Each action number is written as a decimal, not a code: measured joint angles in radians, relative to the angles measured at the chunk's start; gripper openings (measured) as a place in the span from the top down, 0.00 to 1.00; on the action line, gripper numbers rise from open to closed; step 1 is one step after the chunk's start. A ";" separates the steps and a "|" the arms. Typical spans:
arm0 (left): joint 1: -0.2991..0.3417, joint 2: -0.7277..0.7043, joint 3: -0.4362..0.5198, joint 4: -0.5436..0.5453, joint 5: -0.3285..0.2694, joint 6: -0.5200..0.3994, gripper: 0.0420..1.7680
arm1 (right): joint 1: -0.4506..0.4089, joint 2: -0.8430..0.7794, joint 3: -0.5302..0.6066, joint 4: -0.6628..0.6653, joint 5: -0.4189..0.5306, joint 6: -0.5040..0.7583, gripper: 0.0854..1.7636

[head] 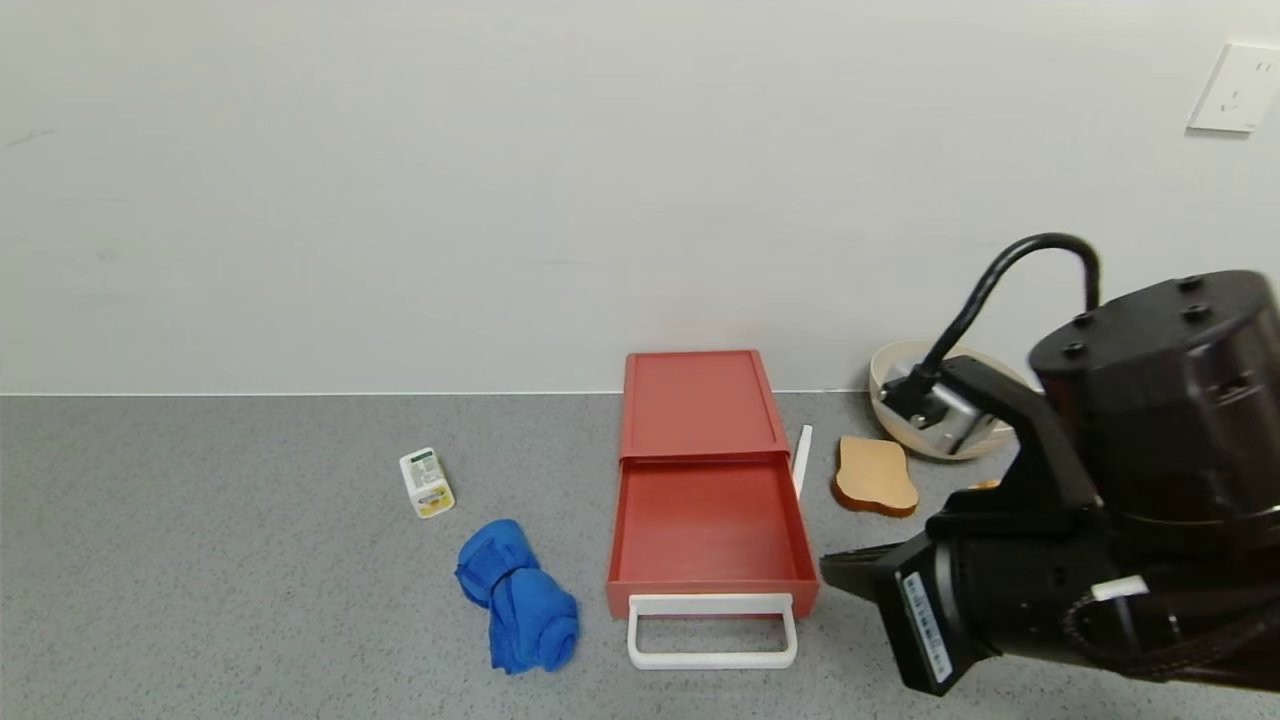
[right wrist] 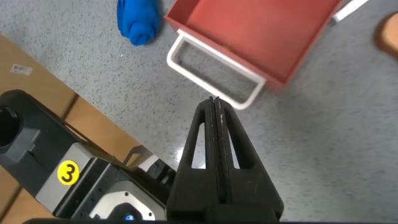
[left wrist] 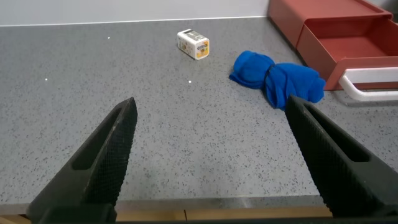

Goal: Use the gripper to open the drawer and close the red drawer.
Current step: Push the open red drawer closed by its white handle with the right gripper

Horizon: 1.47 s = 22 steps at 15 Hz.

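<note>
The salmon-red drawer box [head: 697,402] lies against the wall with its tray [head: 706,530] pulled out toward me. The white loop handle [head: 712,658] sticks out at the front. My right gripper [head: 828,572] is shut and empty, its tip just right of the tray's front corner, apart from it. In the right wrist view the shut fingertips [right wrist: 214,101] hover just short of the handle [right wrist: 211,70] and tray [right wrist: 261,28]. My left gripper [left wrist: 211,102] is open and empty, raised well over the table's front edge, far left of the drawer [left wrist: 348,37].
A blue rolled cloth [head: 515,595] lies left of the tray, with a small white bottle [head: 427,483] behind it. On the right are a white stick [head: 801,458], a tan bread-shaped piece [head: 875,476] and a beige bowl [head: 935,420]. The robot base [right wrist: 68,180] is below the table edge.
</note>
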 joint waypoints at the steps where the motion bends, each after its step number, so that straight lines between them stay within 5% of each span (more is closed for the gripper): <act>1: 0.000 0.000 0.000 0.000 0.000 0.000 0.03 | 0.019 0.039 -0.017 0.006 -0.006 0.026 0.98; 22: 0.000 0.000 0.000 0.000 0.000 0.000 0.03 | 0.098 0.567 -0.313 0.083 -0.069 0.135 0.98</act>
